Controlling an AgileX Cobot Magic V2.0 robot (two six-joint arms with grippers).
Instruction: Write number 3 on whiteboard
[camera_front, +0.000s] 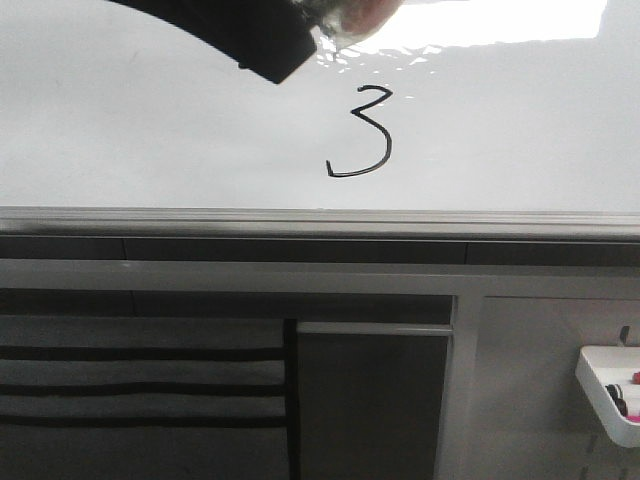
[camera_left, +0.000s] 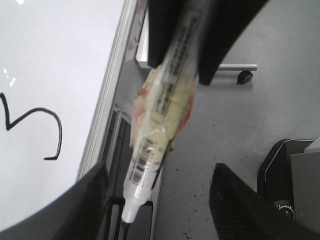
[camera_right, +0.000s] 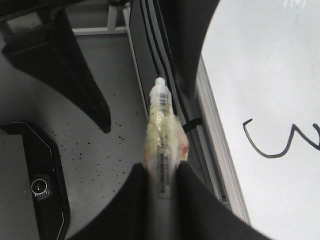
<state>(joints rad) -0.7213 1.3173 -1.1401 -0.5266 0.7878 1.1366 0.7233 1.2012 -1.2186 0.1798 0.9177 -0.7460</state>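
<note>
The number 3 is drawn in thin black line on the whiteboard. It also shows in the left wrist view and the right wrist view. My right gripper is shut on a marker wrapped in yellowish tape, held off the board beside its edge rail. My left gripper is open, with its fingers either side of the marker near the tip and not touching it. In the front view a black finger and the taped marker hang above the 3.
The board's grey metal edge rail runs across the front. A small white tray with markers hangs at the lower right. Below are a speckled grey floor, a black base unit and a caster wheel.
</note>
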